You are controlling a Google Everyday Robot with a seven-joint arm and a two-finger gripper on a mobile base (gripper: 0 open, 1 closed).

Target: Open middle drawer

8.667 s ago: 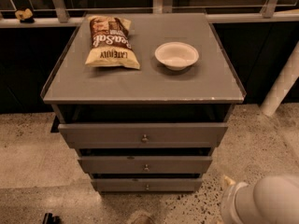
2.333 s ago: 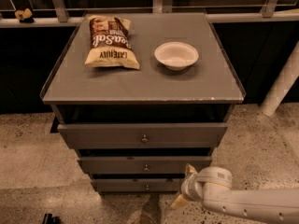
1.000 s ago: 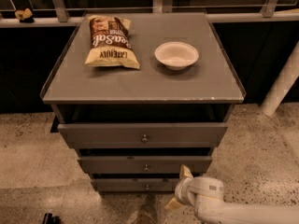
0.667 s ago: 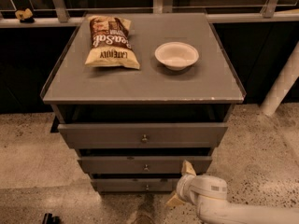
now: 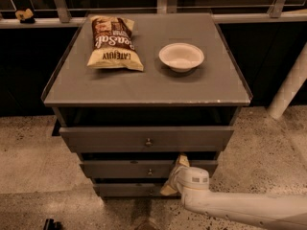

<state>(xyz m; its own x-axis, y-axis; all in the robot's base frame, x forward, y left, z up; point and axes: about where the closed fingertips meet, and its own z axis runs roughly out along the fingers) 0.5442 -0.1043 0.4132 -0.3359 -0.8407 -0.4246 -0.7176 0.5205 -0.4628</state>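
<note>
The grey cabinet has three drawer fronts, each stepped out a little. The middle drawer (image 5: 120, 169) has a small round knob (image 5: 149, 172). Above it is the widest drawer (image 5: 105, 139), and below it the narrowest drawer (image 5: 120, 190). My gripper (image 5: 174, 175) comes in on a white arm (image 5: 240, 210) from the lower right. It sits in front of the right part of the middle drawer front, just right of the knob. Its two tan fingers (image 5: 182, 160) are spread one above the other, with nothing between them.
On the cabinet top (image 5: 192, 87) lie a chip bag (image 5: 114, 42) at the left and a white bowl (image 5: 181, 56) at the right. A white post (image 5: 289, 87) stands at the right. Speckled floor (image 5: 29, 157) surrounds the cabinet.
My arm came in from the lower right and moved left and down to the middle drawer front. In the last second it has shifted only slightly. The drawers have not moved.
</note>
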